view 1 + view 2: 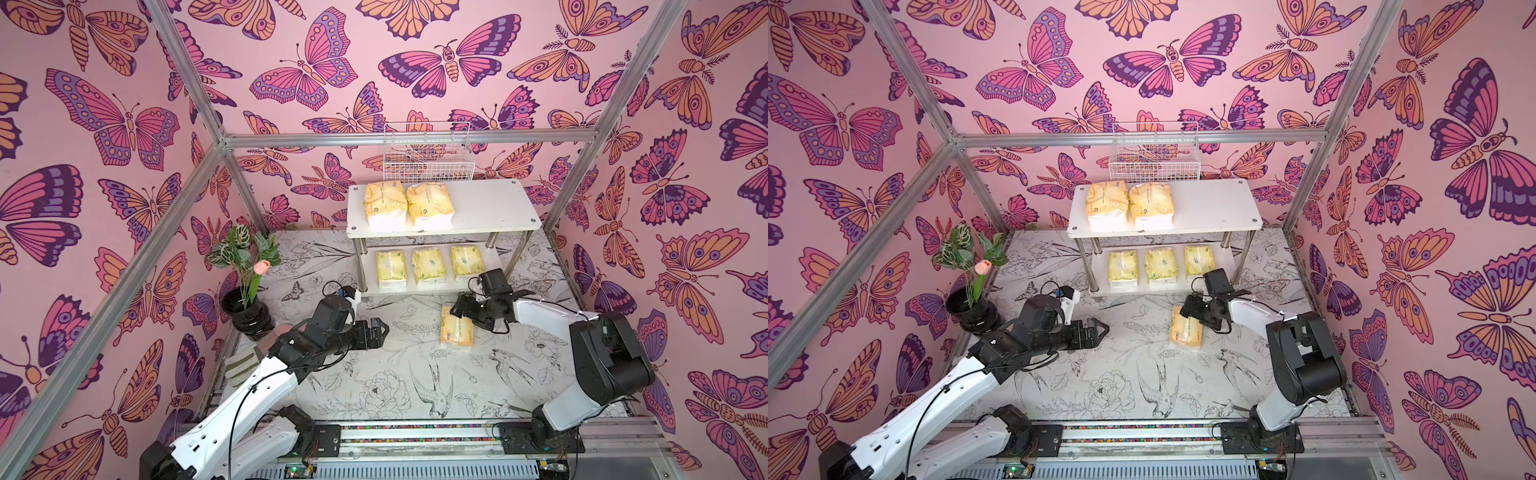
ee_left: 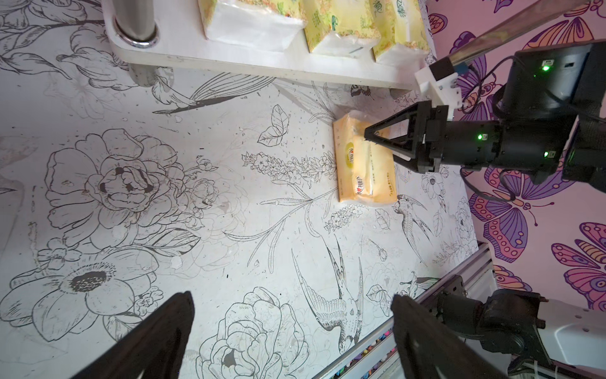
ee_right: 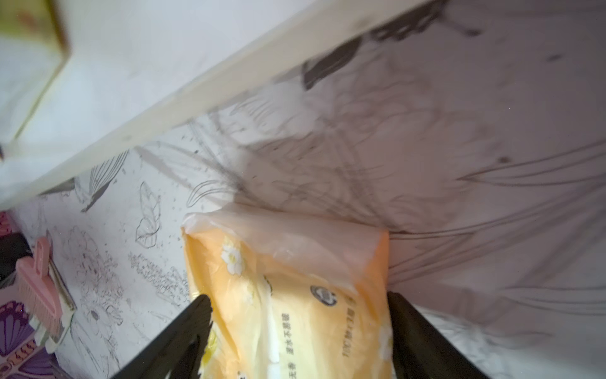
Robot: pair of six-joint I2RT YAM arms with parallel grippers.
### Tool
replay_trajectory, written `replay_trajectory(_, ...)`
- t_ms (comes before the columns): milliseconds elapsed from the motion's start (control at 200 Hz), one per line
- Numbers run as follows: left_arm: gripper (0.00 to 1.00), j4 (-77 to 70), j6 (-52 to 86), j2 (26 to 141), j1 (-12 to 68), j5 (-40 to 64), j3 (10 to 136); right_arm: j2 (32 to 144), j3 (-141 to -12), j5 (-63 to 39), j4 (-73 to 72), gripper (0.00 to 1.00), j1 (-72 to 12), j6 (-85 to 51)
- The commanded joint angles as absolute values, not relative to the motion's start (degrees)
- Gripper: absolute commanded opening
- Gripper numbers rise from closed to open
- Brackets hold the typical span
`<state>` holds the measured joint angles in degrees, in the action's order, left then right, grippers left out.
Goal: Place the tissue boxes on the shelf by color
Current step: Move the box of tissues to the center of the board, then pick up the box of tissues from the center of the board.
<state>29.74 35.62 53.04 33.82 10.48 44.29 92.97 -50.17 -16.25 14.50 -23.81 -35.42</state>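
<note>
Top board: two orange-yellow tissue packs [image 1: 1106,205] [image 1: 1151,205] lie side by side at the left end of the white shelf [image 1: 1208,208].
Lower board: three pale yellow packs [image 1: 1123,269] [image 1: 1160,266] [image 1: 1198,259] in a row.
Table [image 1: 1121,374]: a sixth pack [image 1: 1185,332], orange-yellow, lies before the shelf.
Right gripper [image 1: 1187,311]: at that pack's shelf-side end.
Left gripper [image 1: 1098,330]: well apart, between plant pot [image 1: 971,309] and pack.
Behind: white wire basket [image 1: 1152,162].

**Clerk:** Entry for the left arm [image 1: 270,374]?
**Keeper:** White shells, black joint housings, and one black cable [image 1: 252,388] clipped alongside.
**Clerk:** And the right arm [image 1: 540,313]?
**Keeper:** Same build. Green lamps [image 2: 479,136], white camera bracket [image 2: 437,83], black triangular fingers [image 3: 416,334].
</note>
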Motion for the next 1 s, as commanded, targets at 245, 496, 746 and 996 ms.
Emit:
replay_trajectory(245, 1.00, 21.08, 40.77, 58.58, 35.78, 10.58, 40.33, 85.89, -48.15, -15.08, 8.75, 0.90, -37.00, -45.88)
replay_trajectory(496, 1.00, 11.26, 43.71, 66.42, 36.54, 12.60, 39.01, 74.43, -39.85, -13.32, 11.85, 0.99, -34.07, -42.08)
replay_trajectory(746, 1.00, 3.30, 45.81, 78.90, 36.57, 15.13, 42.49, 73.10, -32.52, -20.72, 6.51, 1.00, -29.68, -39.49)
replay_trajectory(996, 1.00, -7.36, 49.88, 89.04, 36.65, 18.84, 43.07, 76.14, -28.65, -27.08, -2.73, 0.98, -29.45, -40.30)
